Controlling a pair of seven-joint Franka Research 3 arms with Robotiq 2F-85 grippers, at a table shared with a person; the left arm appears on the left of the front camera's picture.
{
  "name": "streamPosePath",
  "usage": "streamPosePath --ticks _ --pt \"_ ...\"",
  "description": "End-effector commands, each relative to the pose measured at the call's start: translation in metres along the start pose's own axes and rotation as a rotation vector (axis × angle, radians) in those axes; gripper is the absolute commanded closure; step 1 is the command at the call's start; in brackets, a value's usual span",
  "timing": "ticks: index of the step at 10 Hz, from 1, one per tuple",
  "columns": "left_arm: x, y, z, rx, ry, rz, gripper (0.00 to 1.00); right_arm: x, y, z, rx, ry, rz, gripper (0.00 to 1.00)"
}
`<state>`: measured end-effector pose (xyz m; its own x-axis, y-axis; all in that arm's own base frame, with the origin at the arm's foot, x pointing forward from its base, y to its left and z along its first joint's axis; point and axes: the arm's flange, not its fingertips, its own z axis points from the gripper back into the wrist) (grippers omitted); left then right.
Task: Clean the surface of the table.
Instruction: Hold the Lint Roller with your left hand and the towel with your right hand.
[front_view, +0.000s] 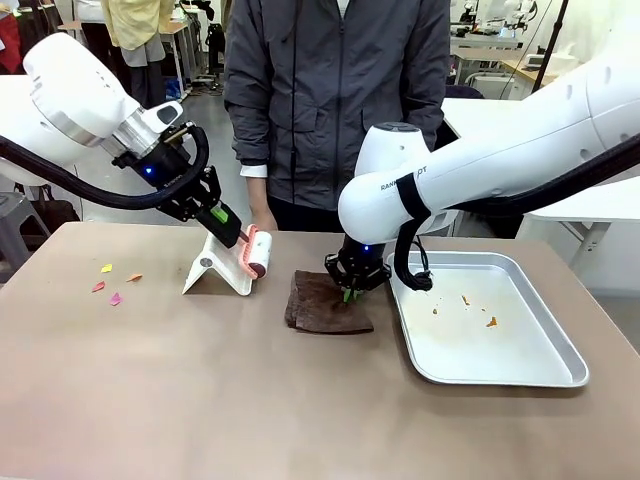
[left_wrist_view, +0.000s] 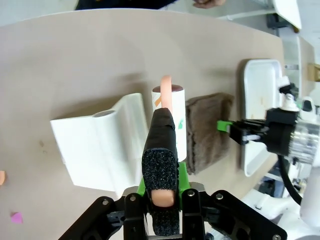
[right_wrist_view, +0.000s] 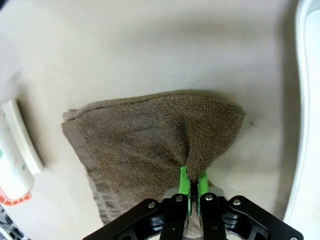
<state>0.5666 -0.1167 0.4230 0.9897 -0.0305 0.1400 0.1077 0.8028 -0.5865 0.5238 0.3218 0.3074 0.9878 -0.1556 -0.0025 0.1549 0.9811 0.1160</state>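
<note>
Tan worktop (front_view: 200, 400) across foreground | coloured scraps (front_view: 105, 285) uncollected at left end | left jaws clamped on lint roller (front_view: 258, 252) handle, just beside white stand (front_view: 215, 270) | right jaws pinched shut on brown cloth (front_view: 325, 303), beside tray (front_view: 500, 378) with few crumbs | judged partway: scraps left to lift

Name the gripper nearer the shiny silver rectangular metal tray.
Right. The right gripper, pinching the brown cloth, is beside the tray's rim; the left gripper, holding a pink-handled lint roller, is farther left.
</note>
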Motion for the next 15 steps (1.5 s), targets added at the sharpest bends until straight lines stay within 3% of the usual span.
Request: streamPosePath --ticks 1,2,4,9,11,12,15 --pt "-0.016 0.006 0.01 -0.105 0.011 -0.035 1.0 0.001 -0.018 -0.003 0.067 -0.005 -0.016 1.0" --pt "-0.022 0.007 0.018 -0.143 -0.008 -0.028 1.0 0.0 -0.026 0.009 0.167 0.006 -0.012 1.0" --pt "-0.04 0.018 0.044 -0.268 -0.051 -0.028 1.0 -0.014 -0.056 0.051 0.538 0.074 0.054 1.0" --pt "-0.116 0.095 0.102 -0.557 -0.028 -0.032 1.0 -0.078 -0.131 0.103 0.953 0.287 0.205 1.0" --pt "-0.133 0.142 0.109 -0.646 -0.019 -0.027 1.0 -0.118 -0.176 0.104 1.054 0.26 0.259 1.0" --pt "-0.14 0.164 0.111 -0.688 0.014 -0.089 1.0 -0.132 -0.204 0.1 1.097 0.196 0.191 1.0" --pt "-0.153 0.223 0.123 -0.759 0.018 -0.103 1.0 -0.139 -0.306 0.098 1.291 -0.003 -0.058 1.0"
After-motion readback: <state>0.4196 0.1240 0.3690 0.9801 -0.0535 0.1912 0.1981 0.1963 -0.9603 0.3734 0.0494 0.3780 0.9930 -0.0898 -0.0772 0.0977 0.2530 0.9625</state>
